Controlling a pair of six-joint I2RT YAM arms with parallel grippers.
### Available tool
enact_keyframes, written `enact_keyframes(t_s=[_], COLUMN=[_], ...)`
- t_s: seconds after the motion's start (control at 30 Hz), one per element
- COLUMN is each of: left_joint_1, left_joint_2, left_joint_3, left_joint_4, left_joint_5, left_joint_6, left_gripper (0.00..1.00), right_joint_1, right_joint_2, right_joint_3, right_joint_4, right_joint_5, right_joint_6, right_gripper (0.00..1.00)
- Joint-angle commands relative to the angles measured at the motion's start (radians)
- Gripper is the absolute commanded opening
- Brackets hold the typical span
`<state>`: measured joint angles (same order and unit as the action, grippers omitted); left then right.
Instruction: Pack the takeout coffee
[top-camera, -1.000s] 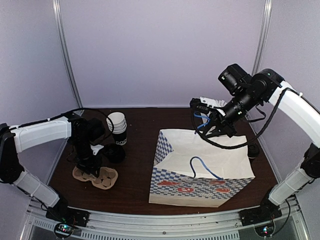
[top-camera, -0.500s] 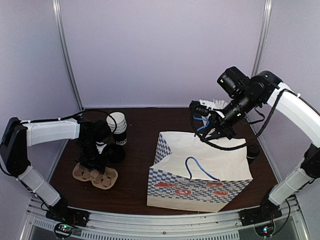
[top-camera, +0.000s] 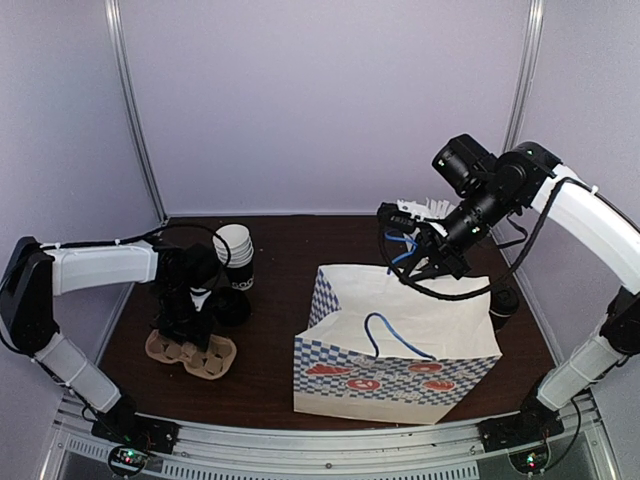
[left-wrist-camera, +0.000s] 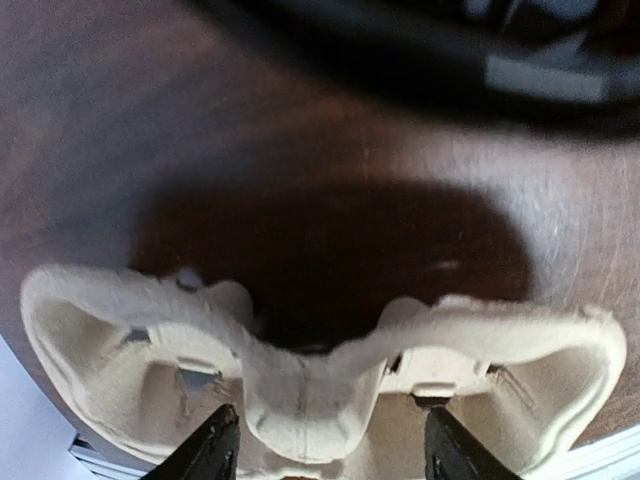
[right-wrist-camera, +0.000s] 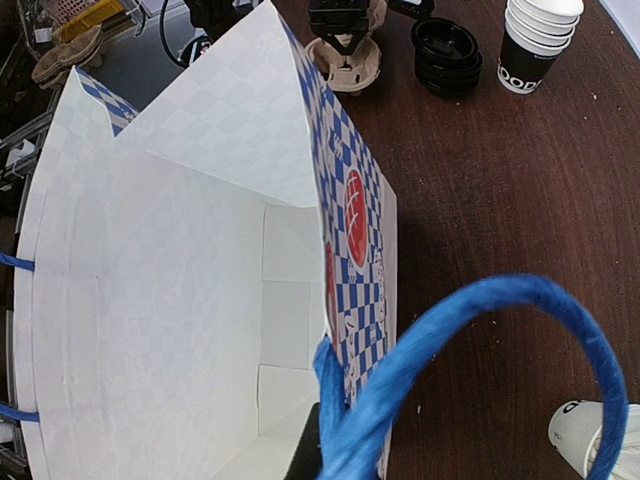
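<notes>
The left gripper (left-wrist-camera: 330, 413) is open, its fingers (left-wrist-camera: 222, 445) spread to either side of the carrier's (left-wrist-camera: 300, 390) middle ridge and gripping nothing. Just behind the carrier sit a pile of black lids (top-camera: 232, 308) and a stack of cups (top-camera: 236, 256). The right gripper (top-camera: 410, 252) is clamped on the bag's far blue handle (right-wrist-camera: 460, 313) and holds it up, so the bag (top-camera: 400, 345) gapes. The coffee (top-camera: 504, 302) stands on the table (top-camera: 270, 370) just right of the bag, outside it.
</notes>
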<state>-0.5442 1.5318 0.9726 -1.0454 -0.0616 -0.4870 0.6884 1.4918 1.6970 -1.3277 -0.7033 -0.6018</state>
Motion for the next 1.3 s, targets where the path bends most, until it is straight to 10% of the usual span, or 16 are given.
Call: enact_keyframes(t_s=[0.0,0.57,1.0,1.27], left_joint_1=[0.006,-0.230,-0.230,-0.218], left_joint_2=[-0.066,-0.053,-0.084,0.009], left_joint_3=[-0.079,0.074,0.204,0.159], left_joint_4=[-0.001,0.125,-0.075,-0.137], left_joint_5=[0.061,0.384,0.028,0.087], left_joint_6=[-0.060,-0.206,0.657,0.942], left_gripper=[0.65,0.61,0.50,0.47], right_joint_1=[-0.004,-0.066,-0.145,-0.152], right_joint_2=[0.002,0.003,-0.022,-0.009], right_joint_3=[0.017,0.035,0.032,0.050], right_joint_4=[0.014,-0.004,-0.015,-0.043], right_joint_5=[-0.026,0.027,-0.001,0.007], right_joint_6=[0.011,-0.020,-0.046,-0.054], right_gripper=[0.00,0.00,0.00,0.00])
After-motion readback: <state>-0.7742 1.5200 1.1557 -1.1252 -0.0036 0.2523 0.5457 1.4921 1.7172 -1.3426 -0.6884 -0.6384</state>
